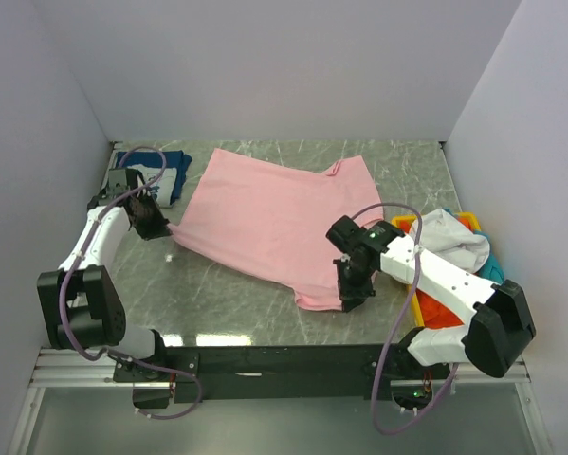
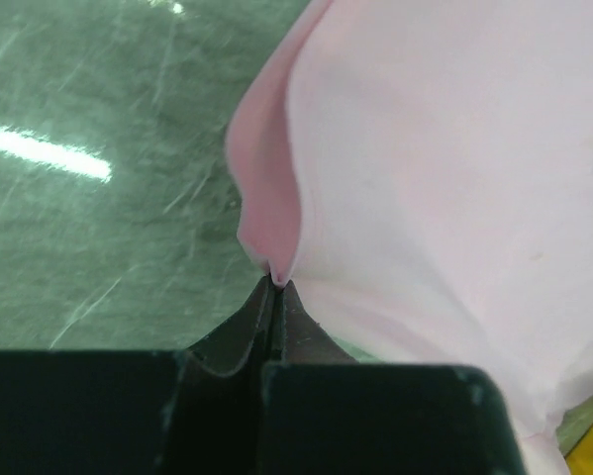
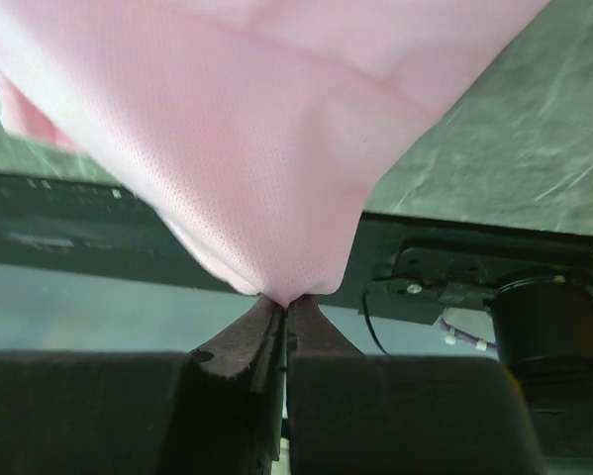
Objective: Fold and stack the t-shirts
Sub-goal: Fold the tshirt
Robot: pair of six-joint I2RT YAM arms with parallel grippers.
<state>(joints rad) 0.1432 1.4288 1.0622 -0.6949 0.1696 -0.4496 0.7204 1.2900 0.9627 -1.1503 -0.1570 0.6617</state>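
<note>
A large light-pink t-shirt lies spread across the middle of the table. My left gripper is shut on its left corner, and the pinched pink cloth rises from the fingertips. At the shirt's near right corner my right gripper is shut too, with pink fabric fanning out from between its tips. A folded navy t-shirt with white print rests at the back left. White, orange-red and teal t-shirts are heaped at the right.
A shallow yellow tray holds the heap of shirts at the right, close to my right arm. White walls close in the table on three sides. The black base rail runs along the near edge.
</note>
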